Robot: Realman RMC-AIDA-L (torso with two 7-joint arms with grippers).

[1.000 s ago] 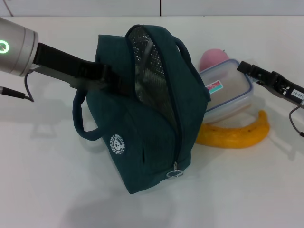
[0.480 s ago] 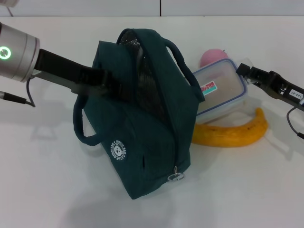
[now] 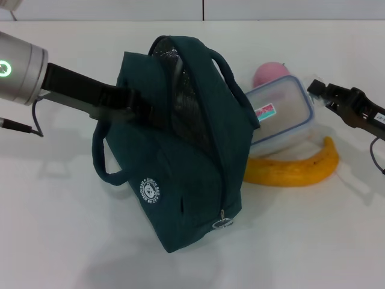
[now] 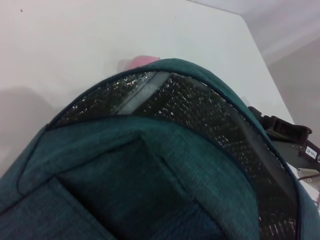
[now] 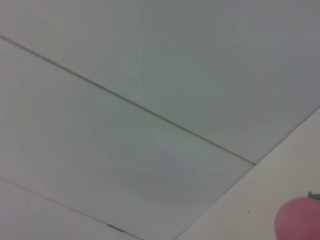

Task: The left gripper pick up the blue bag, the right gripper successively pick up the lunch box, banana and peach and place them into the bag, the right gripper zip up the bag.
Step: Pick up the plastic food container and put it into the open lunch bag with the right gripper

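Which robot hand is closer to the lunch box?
The right. The right gripper has closed on the lunch box's right edge. The left gripper is at the bag's side, with the bag between it and the box.

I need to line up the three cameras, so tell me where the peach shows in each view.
Head view: the peach sits behind the lunch box, right of the bag.
Left wrist view: a pink sliver above the bag's rim.
Right wrist view: partly cut off at the lower right corner.
Shared landmark: the white table.
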